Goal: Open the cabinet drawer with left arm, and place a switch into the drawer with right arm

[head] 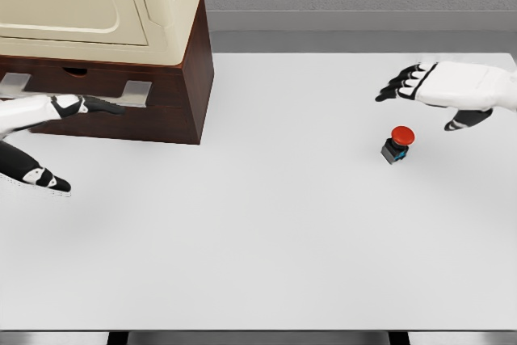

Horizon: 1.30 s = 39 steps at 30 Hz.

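Note:
A switch (397, 144) with a red round button on a dark base stands on the white table (266, 224) at the right. My right hand (432, 94) hovers just above and behind it, fingers spread, holding nothing. The cabinet (121, 54) at the back left has a cream top and a dark brown base. Its drawer (89, 98) carries a grey handle (77, 86) and looks closed. My left hand (56, 131) reaches in from the left, fingertips touching the handle bar, thumb held low and apart.
The table's front edge runs along the bottom of the view. A grey wall lies behind the cabinet.

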Each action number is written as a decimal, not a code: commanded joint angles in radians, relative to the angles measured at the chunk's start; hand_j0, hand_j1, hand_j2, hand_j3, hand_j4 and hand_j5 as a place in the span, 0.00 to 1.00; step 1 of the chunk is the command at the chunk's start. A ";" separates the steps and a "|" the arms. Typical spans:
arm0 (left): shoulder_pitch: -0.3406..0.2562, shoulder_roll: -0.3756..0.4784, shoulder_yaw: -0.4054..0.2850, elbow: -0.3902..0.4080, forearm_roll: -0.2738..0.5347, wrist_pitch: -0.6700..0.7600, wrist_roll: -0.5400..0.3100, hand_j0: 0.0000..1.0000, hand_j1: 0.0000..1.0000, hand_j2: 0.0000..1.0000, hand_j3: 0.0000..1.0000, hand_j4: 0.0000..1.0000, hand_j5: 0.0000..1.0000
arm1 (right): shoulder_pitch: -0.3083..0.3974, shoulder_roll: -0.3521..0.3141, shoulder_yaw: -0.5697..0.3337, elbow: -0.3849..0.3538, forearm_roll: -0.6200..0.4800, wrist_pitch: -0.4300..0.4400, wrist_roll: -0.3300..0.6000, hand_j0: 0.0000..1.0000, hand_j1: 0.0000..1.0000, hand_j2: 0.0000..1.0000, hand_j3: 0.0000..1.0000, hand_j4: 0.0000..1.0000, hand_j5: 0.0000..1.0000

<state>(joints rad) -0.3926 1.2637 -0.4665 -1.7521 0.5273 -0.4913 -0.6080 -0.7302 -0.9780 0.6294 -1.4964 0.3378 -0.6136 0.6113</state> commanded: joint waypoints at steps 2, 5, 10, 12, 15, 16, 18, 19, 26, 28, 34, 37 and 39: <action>-0.017 0.002 -0.006 0.006 0.045 0.194 -0.003 1.00 1.00 1.00 1.00 1.00 1.00 | -0.002 -0.001 0.047 0.004 0.020 0.003 0.000 1.00 1.00 1.00 1.00 1.00 1.00; -0.040 0.002 -0.004 0.049 0.045 0.226 -0.003 1.00 1.00 1.00 1.00 1.00 1.00 | -0.003 0.012 0.059 0.010 0.027 0.003 0.000 1.00 1.00 1.00 1.00 1.00 1.00; -0.048 0.000 -0.004 0.068 -0.004 0.273 -0.003 1.00 1.00 1.00 1.00 1.00 1.00 | -0.003 0.028 0.085 0.027 0.058 0.003 0.000 1.00 1.00 1.00 1.00 1.00 1.00; -0.048 0.000 -0.004 0.066 -0.024 0.273 -0.003 1.00 1.00 1.00 1.00 1.00 1.00 | -0.005 0.036 0.087 0.053 0.061 0.003 0.000 1.00 1.00 1.00 1.00 1.00 1.00; -0.046 0.000 -0.006 0.071 -0.027 0.273 -0.003 1.00 1.00 1.00 1.00 1.00 1.00 | -0.003 0.058 0.095 0.071 0.093 0.003 0.000 1.00 1.00 1.00 1.00 1.00 1.00; -0.046 0.000 -0.006 0.072 -0.049 0.273 -0.003 1.00 1.00 1.00 1.00 1.00 1.00 | -0.003 0.065 0.099 0.076 0.093 0.003 0.000 1.00 1.00 1.00 1.00 1.00 1.00; -0.045 -0.001 -0.006 0.114 -0.061 0.273 -0.003 1.00 1.00 1.00 1.00 1.00 1.00 | -0.005 0.090 0.099 0.102 0.105 0.003 0.000 1.00 1.00 1.00 1.00 1.00 1.00; -0.045 -0.012 -0.004 0.138 -0.079 0.272 -0.003 1.00 1.00 1.00 1.00 1.00 1.00 | -0.005 0.096 0.099 0.102 0.124 0.003 0.000 1.00 1.00 1.00 1.00 1.00 1.00; -0.043 -0.035 -0.006 0.138 -0.141 0.269 -0.003 1.00 1.00 1.00 1.00 1.00 1.00 | -0.005 0.105 0.099 0.170 0.127 0.003 0.000 1.00 1.00 1.00 1.00 1.00 1.00; -0.043 -0.035 -0.006 0.140 -0.141 0.269 -0.003 1.00 1.00 1.00 1.00 1.00 1.00 | -0.005 0.107 0.099 0.171 0.127 0.003 0.000 1.00 1.00 1.00 1.00 1.00 1.00; -0.048 -0.035 -0.006 0.158 -0.174 0.272 -0.003 1.00 1.00 1.00 1.00 1.00 1.00 | -0.005 0.121 0.099 0.171 0.147 0.003 0.000 1.00 1.00 1.00 1.00 1.00 1.00; -0.046 -0.035 -0.004 0.161 -0.185 0.272 -0.003 1.00 1.00 1.00 1.00 1.00 1.00 | -0.005 0.125 0.099 0.170 0.148 0.003 0.000 1.00 1.00 1.00 1.00 1.00 1.00; -0.046 -0.035 -0.004 0.161 -0.185 0.272 -0.003 1.00 1.00 1.00 1.00 1.00 1.00 | -0.005 0.125 0.099 0.166 0.148 0.003 0.000 1.00 1.00 1.00 1.00 1.00 1.00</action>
<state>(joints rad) -0.4387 1.2270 -0.4713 -1.5944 0.3588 -0.2203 -0.6109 -0.7348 -0.8536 0.7295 -1.3279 0.4892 -0.6132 0.6112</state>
